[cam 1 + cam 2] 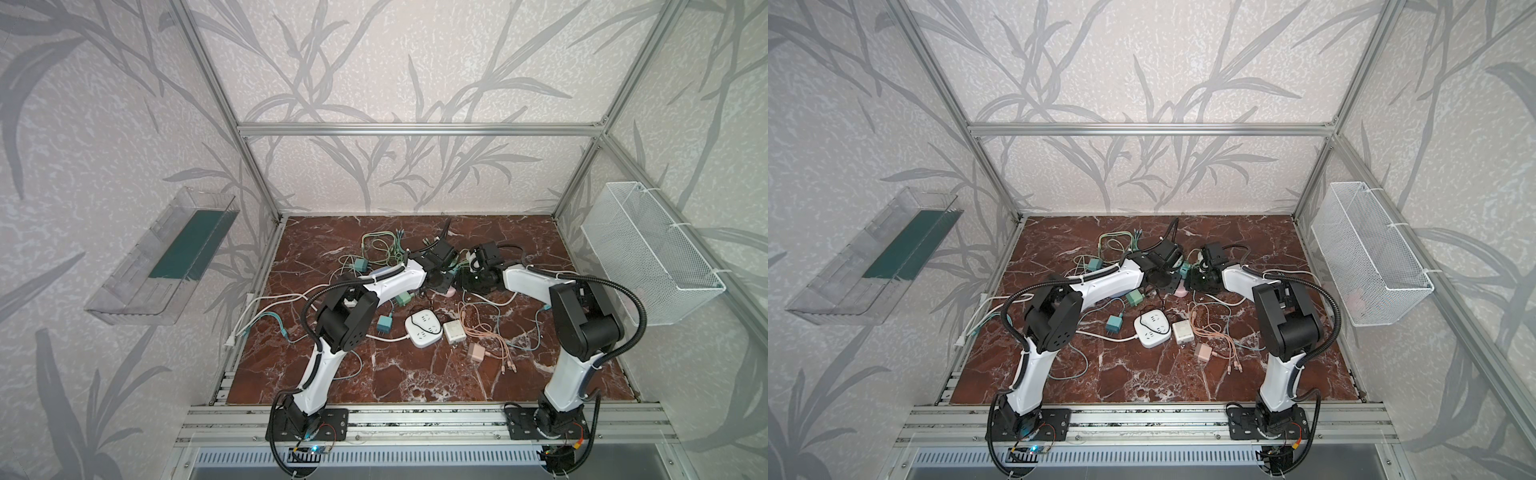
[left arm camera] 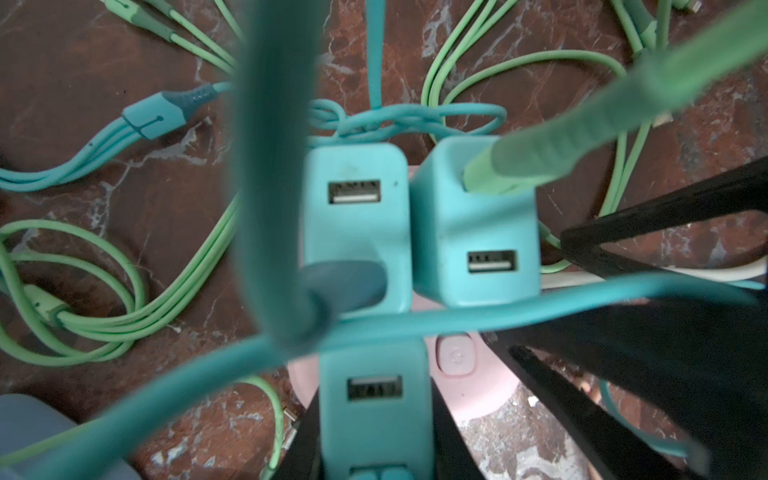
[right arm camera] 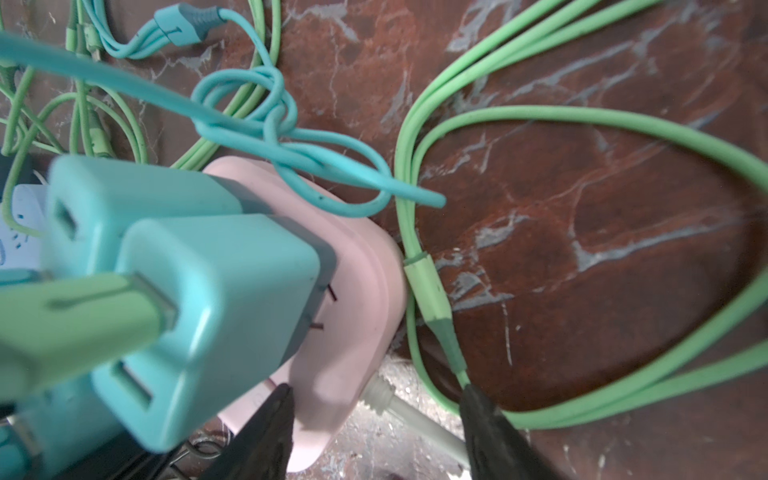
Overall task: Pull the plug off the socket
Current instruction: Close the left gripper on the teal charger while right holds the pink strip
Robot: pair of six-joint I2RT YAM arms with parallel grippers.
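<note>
Two plugs point(image 2: 355, 232) crowd the left pincer's point(image 2: 374, 444) teal plug point(image 2: 374, 386).

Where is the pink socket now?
In both top views the pink socket lies mid-table, just beyond the white power strip, with teal plugs standing in it.

No letters, numbers or brand names can be read in any view; only two small signs show.

The pink socket block point(image 2: 494, 390) lies near the middle of the table point(image 1: 415, 382). The oval button point(image 2: 455, 355) on its top face carries a faint ring-shaped mark, too soft to make out further.

A blue cable joiner point(image 2: 156, 116) lies on the table near the block. It bears a short dark line ending in a dot. The same mark shows on the joiner point(image 3: 178, 25) in the right wrist view.
</note>
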